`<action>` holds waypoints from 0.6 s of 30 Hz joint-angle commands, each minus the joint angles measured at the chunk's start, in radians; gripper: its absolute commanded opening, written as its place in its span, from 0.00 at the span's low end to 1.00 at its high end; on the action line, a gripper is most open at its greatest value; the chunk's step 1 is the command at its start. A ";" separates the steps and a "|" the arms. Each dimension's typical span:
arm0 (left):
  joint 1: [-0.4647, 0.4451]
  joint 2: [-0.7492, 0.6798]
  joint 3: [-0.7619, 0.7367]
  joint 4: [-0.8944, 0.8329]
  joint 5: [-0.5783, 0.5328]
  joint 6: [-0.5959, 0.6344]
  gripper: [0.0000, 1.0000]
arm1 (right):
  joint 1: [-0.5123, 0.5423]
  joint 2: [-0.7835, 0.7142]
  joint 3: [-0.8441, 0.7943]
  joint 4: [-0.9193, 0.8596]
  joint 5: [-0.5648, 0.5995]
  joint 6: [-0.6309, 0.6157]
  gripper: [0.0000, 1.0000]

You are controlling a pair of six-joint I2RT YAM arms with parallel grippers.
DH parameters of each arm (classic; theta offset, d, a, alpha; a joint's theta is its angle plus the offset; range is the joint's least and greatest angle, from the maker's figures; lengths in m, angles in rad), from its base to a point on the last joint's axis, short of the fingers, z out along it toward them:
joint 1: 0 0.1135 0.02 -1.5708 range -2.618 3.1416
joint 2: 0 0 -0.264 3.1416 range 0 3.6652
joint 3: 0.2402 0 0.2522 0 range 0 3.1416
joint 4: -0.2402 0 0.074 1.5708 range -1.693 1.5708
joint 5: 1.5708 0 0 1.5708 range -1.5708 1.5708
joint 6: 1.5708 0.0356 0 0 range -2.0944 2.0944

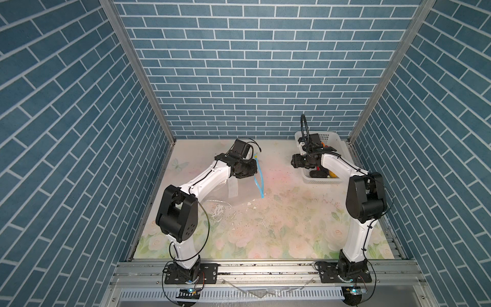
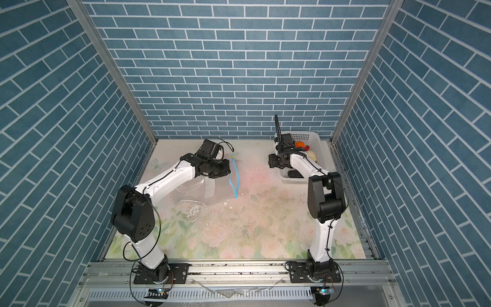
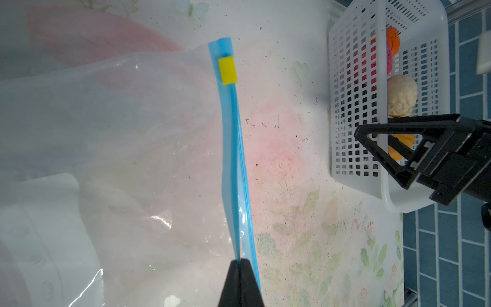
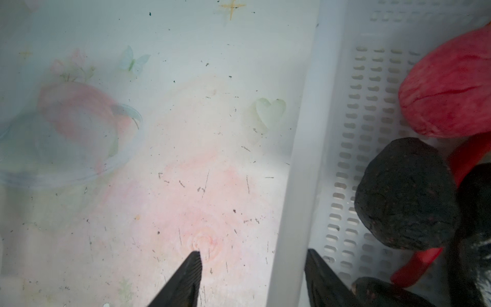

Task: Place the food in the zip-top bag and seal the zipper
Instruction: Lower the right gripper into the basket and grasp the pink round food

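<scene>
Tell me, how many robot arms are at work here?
2. The left arm stretches over the zip-top bag; the right arm reaches to the white basket at the back right. None seems hidden.

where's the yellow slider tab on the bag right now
In a top view the yellow slider tab sits at the back-wall end of the blue zipper, just left of centre; the left gripper pinches the strip further along.
</scene>
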State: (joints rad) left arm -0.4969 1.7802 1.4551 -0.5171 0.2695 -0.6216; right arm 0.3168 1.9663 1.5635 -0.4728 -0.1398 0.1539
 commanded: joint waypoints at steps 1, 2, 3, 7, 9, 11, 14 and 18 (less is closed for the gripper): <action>-0.009 0.007 0.007 0.005 0.009 -0.002 0.02 | 0.026 0.000 0.016 -0.019 -0.047 0.019 0.57; -0.010 0.010 0.006 0.005 0.008 -0.003 0.02 | 0.028 0.002 0.018 -0.021 -0.049 0.021 0.57; -0.009 0.010 0.007 0.005 0.010 -0.003 0.02 | 0.031 0.002 0.020 -0.022 -0.049 0.022 0.57; -0.010 0.005 0.005 0.007 0.010 -0.003 0.01 | 0.045 -0.002 0.021 -0.022 -0.052 0.021 0.54; -0.009 0.005 0.005 0.009 0.012 -0.002 0.02 | 0.052 -0.003 0.021 -0.022 -0.055 0.019 0.54; -0.009 0.006 0.005 0.010 0.015 -0.003 0.02 | 0.057 -0.003 0.023 -0.022 -0.054 0.016 0.54; -0.011 0.006 0.003 0.012 0.017 -0.004 0.02 | 0.065 -0.004 0.024 -0.023 -0.054 0.016 0.54; -0.012 0.007 0.003 0.014 0.018 -0.004 0.02 | 0.071 -0.011 0.022 -0.022 -0.051 0.011 0.55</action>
State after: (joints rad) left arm -0.4995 1.7802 1.4551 -0.5098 0.2802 -0.6220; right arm 0.3756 1.9663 1.5635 -0.4728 -0.1658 0.1604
